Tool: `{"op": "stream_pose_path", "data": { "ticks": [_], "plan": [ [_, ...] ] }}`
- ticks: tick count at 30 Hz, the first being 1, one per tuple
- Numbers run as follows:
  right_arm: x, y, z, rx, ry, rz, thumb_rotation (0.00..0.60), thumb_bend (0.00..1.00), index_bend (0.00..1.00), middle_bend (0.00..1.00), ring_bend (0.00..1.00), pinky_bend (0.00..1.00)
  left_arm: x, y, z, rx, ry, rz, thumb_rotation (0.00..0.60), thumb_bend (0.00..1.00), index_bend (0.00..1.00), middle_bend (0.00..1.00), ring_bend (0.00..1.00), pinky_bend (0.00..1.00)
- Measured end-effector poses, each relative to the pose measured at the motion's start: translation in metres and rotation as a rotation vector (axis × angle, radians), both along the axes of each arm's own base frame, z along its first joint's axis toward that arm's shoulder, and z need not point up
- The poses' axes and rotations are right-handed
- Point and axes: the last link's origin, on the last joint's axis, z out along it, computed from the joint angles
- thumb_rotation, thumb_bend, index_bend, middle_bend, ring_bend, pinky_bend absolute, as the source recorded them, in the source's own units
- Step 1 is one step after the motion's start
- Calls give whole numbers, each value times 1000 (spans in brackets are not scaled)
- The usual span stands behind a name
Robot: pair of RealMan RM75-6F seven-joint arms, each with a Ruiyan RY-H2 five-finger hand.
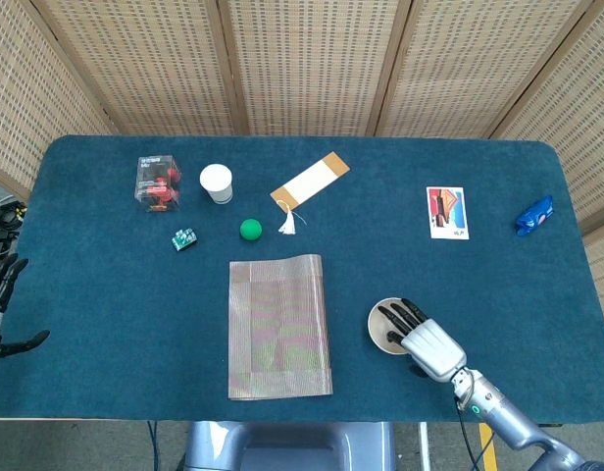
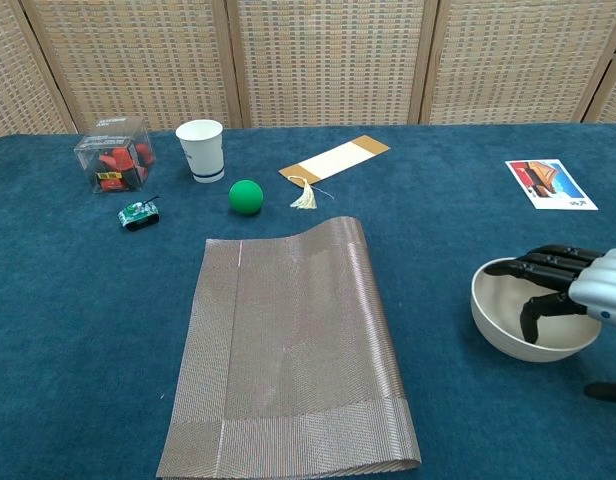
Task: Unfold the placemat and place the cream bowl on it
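Placemat (image 1: 280,326): lying folded at the lower centre of the blue table (image 1: 106,294), one layer doubled over the other, with nothing resting on it.
Bowl (image 2: 508,318): sitting on the cloth at the lower right, well apart from the mat's right edge and standing upright.
Right hand (image 1: 420,334): reaching in from the lower right, fingers (image 2: 548,265) spread and draped over the bowl's rim and into its hollow; no firm grip is showing from where I am standing.
Left hand (image 1: 0,304): waiting at the far left edge of the head view, fingers apart and holding nothing.
Progress: looking barely begun, since the mat is not yet opened out and the bowl is not yet on it; both steps are remaining.
Hidden: the left hand is cut off by the frame and missing from the chest view.
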Motion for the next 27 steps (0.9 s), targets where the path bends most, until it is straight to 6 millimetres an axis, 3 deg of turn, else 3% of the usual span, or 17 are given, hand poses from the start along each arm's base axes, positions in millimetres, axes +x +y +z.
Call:
{"op": "stream_pose_path", "data": {
  "ticks": [4, 13, 17, 23, 27],
  "plan": [
    [0, -6, -5, -19, -19, 3, 600, 622, 674, 2, 0, 0, -1, 1, 0, -4, 0, 1, 600, 0, 0, 0, 0, 0],
    [7, -17, -5, -63, -107, 35, 600, 625, 689, 20, 0, 0, -3, 2, 0, -2, -3, 9, 600, 0, 0, 0, 0, 0],
    [14, -31, 1, -97, -138, 41, 600, 626, 691, 21, 0, 0, -5, 4, 0, -5, -2, 20, 600, 0, 0, 0, 0, 0],
    [28, -74, 15, -178, -188, 3, 600, 628, 691, 21, 0, 0, -9, 8, -1, -7, 2, 41, 600, 0, 0, 0, 0, 0],
    [35, -116, 24, -248, -180, -40, 600, 629, 688, 19, 0, 0, -12, 11, -2, -8, 4, 57, 600, 0, 0, 0, 0, 0]
  ]
}}
